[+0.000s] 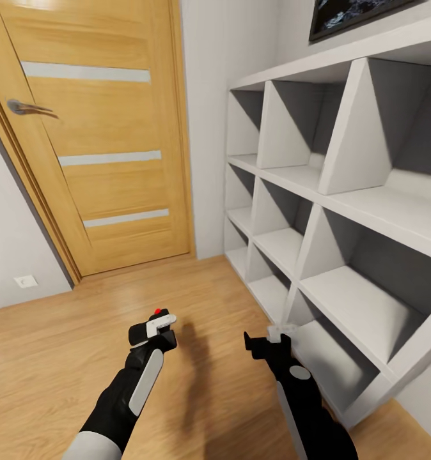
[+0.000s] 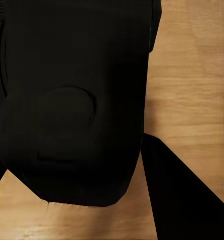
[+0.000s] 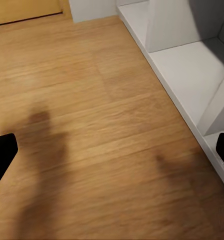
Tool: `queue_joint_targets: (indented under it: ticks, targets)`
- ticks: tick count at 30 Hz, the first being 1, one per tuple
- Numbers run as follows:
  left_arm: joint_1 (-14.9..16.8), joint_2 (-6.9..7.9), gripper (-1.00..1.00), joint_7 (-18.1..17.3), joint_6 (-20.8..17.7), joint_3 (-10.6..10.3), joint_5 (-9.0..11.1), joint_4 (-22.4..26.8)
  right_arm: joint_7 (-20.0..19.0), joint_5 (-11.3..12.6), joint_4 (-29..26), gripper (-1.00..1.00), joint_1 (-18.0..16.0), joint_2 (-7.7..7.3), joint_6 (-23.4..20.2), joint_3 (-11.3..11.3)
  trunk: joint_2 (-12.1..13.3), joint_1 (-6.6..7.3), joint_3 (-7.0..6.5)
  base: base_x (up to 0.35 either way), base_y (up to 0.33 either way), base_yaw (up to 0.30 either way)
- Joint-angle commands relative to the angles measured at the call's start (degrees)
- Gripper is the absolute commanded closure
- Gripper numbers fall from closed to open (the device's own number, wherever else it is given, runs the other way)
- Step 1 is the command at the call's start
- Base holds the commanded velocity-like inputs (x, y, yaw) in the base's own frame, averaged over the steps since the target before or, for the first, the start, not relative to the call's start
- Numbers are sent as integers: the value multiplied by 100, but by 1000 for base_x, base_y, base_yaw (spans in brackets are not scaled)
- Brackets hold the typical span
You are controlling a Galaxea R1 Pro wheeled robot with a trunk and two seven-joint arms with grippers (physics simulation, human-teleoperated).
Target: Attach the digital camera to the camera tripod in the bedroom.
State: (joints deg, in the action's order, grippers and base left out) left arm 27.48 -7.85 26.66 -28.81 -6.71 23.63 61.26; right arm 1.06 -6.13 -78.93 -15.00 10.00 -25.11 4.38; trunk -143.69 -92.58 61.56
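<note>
A light wood floor (image 1: 62, 358) of long planks runs from the closed wooden door (image 1: 100, 140) to the white cubby shelf (image 1: 343, 211) at the right — the shelf stands directly on it, its bottom edge meeting the boards. In the right wrist view the same floor (image 3: 92, 125) carries soft dark shadows, with the shelf's lowest compartments (image 3: 191, 70) just beside the planks. The cubby shelf has three rows of open compartments split by white dividers — their boards are bare white. In the left wrist view, wood planks (image 2: 191, 90) show behind a black bulk.
</note>
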Motion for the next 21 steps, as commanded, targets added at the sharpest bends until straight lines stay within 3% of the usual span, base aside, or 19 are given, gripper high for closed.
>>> queue_joint_targets:
  ticks: [1, 21]
  targets:
    - [3, 2, 100, 46, -19, -10, 47, 8, 10, -62, -8, -100, -2, 0, -40, 8, -1, 3, -17, 0, 0, 0]
    - [3, 2, 100, -18, -18, -5, 93, -134, 21, -21, 358, -100, -3, 0, -29, -6, 26, 55, -460, 0, 0, 0]
